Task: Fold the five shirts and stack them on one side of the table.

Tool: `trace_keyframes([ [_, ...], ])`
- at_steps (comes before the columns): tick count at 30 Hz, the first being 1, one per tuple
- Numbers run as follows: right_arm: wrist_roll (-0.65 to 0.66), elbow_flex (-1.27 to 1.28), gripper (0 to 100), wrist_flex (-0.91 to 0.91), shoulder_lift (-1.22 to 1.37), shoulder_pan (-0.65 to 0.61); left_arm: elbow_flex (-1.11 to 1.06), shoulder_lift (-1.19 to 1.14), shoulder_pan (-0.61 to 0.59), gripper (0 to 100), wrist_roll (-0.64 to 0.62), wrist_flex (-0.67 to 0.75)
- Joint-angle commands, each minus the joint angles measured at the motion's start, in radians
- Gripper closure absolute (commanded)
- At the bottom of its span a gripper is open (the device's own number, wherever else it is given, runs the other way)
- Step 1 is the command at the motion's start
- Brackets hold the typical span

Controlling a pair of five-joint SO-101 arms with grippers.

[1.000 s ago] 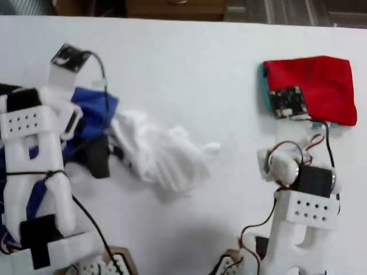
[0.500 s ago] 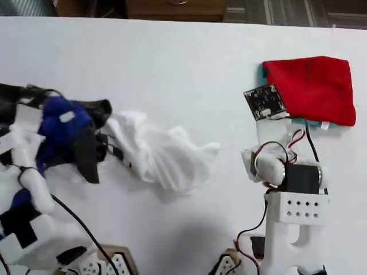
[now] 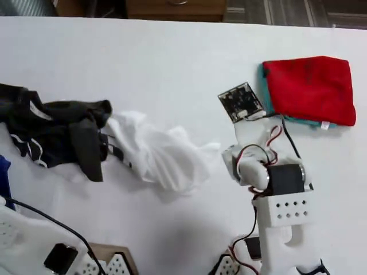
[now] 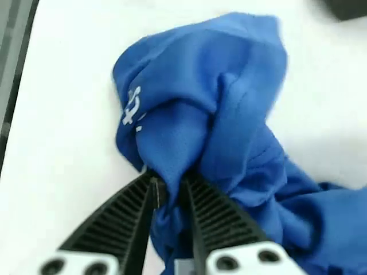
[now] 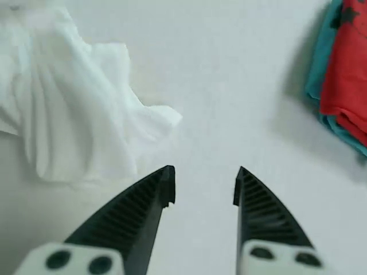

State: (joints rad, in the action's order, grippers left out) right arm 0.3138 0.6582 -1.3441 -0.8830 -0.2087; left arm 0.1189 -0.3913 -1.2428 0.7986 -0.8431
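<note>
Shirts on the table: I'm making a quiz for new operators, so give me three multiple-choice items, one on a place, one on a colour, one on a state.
1. The red shirt lies:
A) on the teal shirt
B) hanging off the table edge
C) alone on bare table

2. The shirt in the left gripper is:
A) black
B) blue
C) white

3. The right gripper is:
A) shut on the red shirt
B) shut, empty
C) open, empty

1 A: teal edges show from under the red.
2 B: the blue shirt is pinched in it.
3 C: bare table shows through its gap.
</note>
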Motion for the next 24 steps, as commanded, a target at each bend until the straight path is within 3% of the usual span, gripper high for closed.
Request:
trace_keyframes([
  [1, -0.098, -0.032, 78.6, 0.051, 0.05, -0.056, 0.145, 0.005, -0.017, 89, -0.014, -0.16],
  [4, -0.124, -0.112, 73.0, 0.048, 0.186, -0.113, 0.268, 0.005, 0.037, 80, -0.031, -0.379],
  [9, -0.123, -0.333, 73.0, 0.047, 0.43, -0.22, 0.47, 0.003, 0.222, 81, -0.13, -0.753],
  [12, -0.123, -0.45, 73.0, 0.047, 0.549, -0.246, 0.526, -0.005, 0.385, 80, -0.216, -0.904],
  [18, -0.115, -0.571, 73.0, -0.047, 0.677, -0.245, 0.449, -0.011, 0.646, 80, -0.374, -0.888],
  [24, -0.049, -0.58, 73.0, -0.136, 0.688, -0.239, 0.369, -0.146, 0.738, 80, -0.43, -0.802],
])
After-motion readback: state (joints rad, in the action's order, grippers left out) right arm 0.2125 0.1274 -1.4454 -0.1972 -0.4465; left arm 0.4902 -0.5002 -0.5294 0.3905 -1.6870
